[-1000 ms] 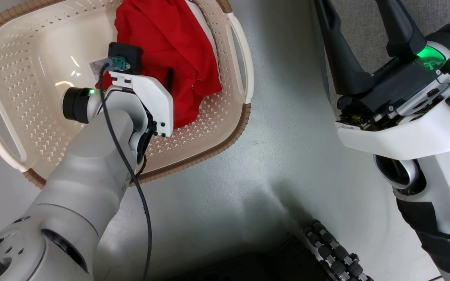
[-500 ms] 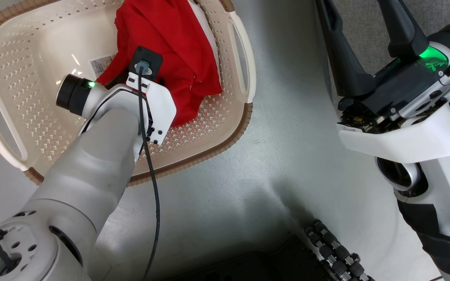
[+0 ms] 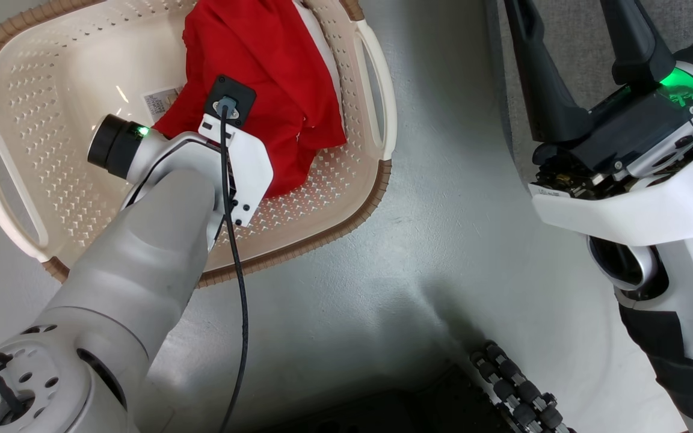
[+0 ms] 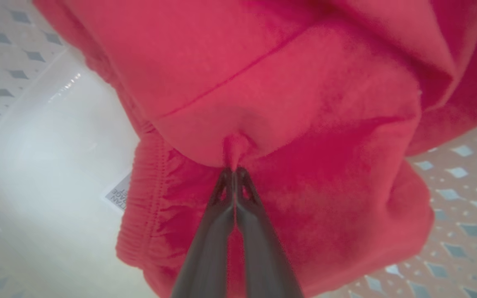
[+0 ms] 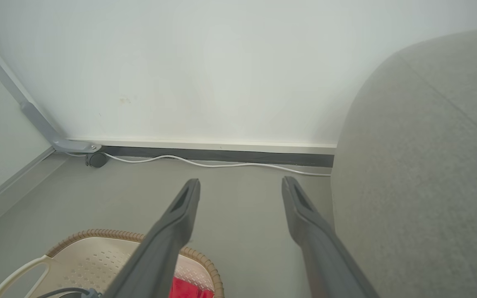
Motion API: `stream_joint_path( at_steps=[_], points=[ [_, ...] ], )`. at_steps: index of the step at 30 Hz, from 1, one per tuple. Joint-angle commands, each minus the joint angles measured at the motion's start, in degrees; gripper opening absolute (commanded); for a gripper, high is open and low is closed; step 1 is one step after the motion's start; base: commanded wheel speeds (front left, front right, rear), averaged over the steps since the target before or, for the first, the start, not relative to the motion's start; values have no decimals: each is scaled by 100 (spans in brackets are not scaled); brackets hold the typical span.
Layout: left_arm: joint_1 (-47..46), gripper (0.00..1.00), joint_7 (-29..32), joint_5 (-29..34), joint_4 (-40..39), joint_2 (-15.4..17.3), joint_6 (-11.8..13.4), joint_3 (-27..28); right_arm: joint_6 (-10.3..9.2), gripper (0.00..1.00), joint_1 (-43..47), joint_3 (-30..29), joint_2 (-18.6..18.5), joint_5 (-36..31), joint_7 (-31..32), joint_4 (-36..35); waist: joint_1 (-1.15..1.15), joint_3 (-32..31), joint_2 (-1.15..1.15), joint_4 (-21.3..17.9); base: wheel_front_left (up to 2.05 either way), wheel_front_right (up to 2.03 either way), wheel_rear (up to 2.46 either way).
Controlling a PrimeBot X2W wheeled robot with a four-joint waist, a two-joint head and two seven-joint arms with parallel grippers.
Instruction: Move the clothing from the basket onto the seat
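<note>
The cream perforated basket (image 3: 52, 150) stands on the floor at the upper left of the head view. Red clothing (image 3: 262, 60) lies bunched against its right wall. My left arm reaches down into the basket, its wrist covering the fingers there. In the left wrist view my left gripper (image 4: 234, 170) is shut, pinching a small fold of the red clothing (image 4: 288, 103) between its tips. My right gripper (image 5: 240, 182) is open and holds nothing, hanging above the floor beside the grey seat (image 5: 420, 186). The basket's rim (image 5: 97, 234) shows below it.
Grey floor (image 3: 431, 210) lies between the basket and the seat's edge (image 3: 575, 36). A white cable (image 5: 222, 164) runs along the baseboard of the wall behind. A roller wheel of my base (image 3: 515, 391) is at the bottom. A label sticker (image 3: 160, 102) lies on the basket's floor.
My left wrist turned and sank onto the red clothing, and its fingers closed on a fold of it. The head view shifted slightly. The right arm held still.
</note>
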Motion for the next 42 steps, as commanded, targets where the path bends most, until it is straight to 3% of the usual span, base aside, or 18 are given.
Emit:
stream_joint_path(
  at_steps=[1, 11, 29, 42],
  points=[
    [26, 0, -73, 18, -42, -4, 1, 30, 7, 100, 274, 31, -18, 46, -28, -126, 0, -16, 0, -3, 0, 0, 0],
    [96, 0, -923, -160, -245, -4, -14, 103, 7, 100, 96, 18, -37, 56, -28, -61, 0, -280, 0, 46, 0, 0, 0],
    [1008, 0, -1721, -554, -1104, -4, 1, 137, 7, 100, 548, -7, -353, -19, -28, 411, 0, -1836, 0, 725, 0, 0, 0],
    [2053, 0, -1731, 539, -2141, -4, 57, 1546, 7, 100, 1136, 38, -317, -90, -28, 945, 0, -3131, 0, 1070, 0, 0, 0]
  ],
)
